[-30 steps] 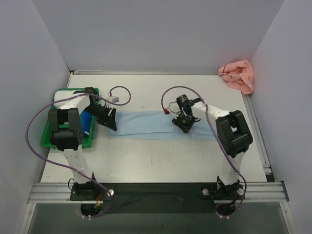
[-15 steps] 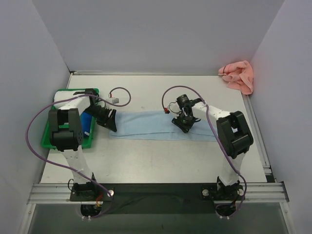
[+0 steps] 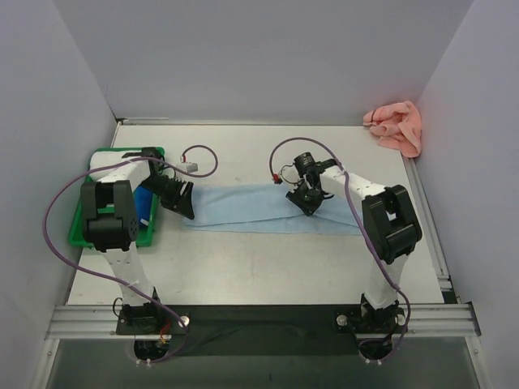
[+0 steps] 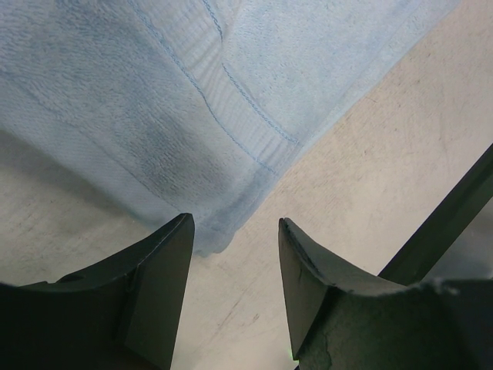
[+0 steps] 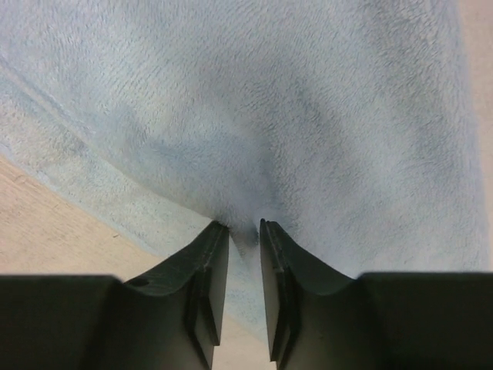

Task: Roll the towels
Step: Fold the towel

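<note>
Light blue towel (image 3: 243,208): lies flat as a long strip across the middle of the table (image 3: 259,267), running left to right between the two arms.
Left gripper (image 4: 235,223): jaws well apart, nothing held. It sits low at the towel's left end, with the hemmed corner of the cloth just ahead of the gap between its fingers.
Right gripper (image 5: 244,225): fingers drawn close together, a small pucker of the blue cloth pinched between their tips. It is on the towel, right of its middle.
Salmon pink towel (image 3: 396,126): crumpled in a heap at the far right corner of the table, well apart from both grippers.
</note>
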Controlling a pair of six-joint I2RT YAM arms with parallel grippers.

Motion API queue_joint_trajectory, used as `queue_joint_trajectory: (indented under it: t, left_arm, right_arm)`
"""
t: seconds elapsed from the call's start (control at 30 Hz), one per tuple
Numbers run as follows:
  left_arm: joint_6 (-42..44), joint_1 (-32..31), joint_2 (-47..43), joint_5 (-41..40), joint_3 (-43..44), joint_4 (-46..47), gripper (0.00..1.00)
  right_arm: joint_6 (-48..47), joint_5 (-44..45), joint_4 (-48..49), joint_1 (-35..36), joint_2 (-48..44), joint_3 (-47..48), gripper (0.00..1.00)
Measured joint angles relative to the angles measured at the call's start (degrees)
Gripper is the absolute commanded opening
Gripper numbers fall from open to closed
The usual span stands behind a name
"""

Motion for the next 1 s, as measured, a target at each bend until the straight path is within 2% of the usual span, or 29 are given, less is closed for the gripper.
queue_joint_trajectory:
  t: [0.17,0.3,0.7,1.0]
  left_arm:
    - [0.0,0.0,0.0,0.0,0.0,0.0,0.57]
    - [0.4,0.0,-0.1,0.0,0.0,0.0,0.58]
    - [8.1,-0.2,-2.6,-1.8,-2.9,0.7,0.59]
    - [16.8,-1.3,-5.5,-2.4,-7.2,3.0,0.56]
  right_arm:
    - [0.2,-0.2,-0.6,-0.1,0.0,0.8,0.17]
    - [0.4,-1.0,-1.5,-0.1,-0.1,0.9,0.00]
    - [1.7,-4.0,-4.5,-0.7,-0.8,2.2,0.00]
    - [2.7,-7.0,-6.5,-1.9,-0.8,3.6,0.00]
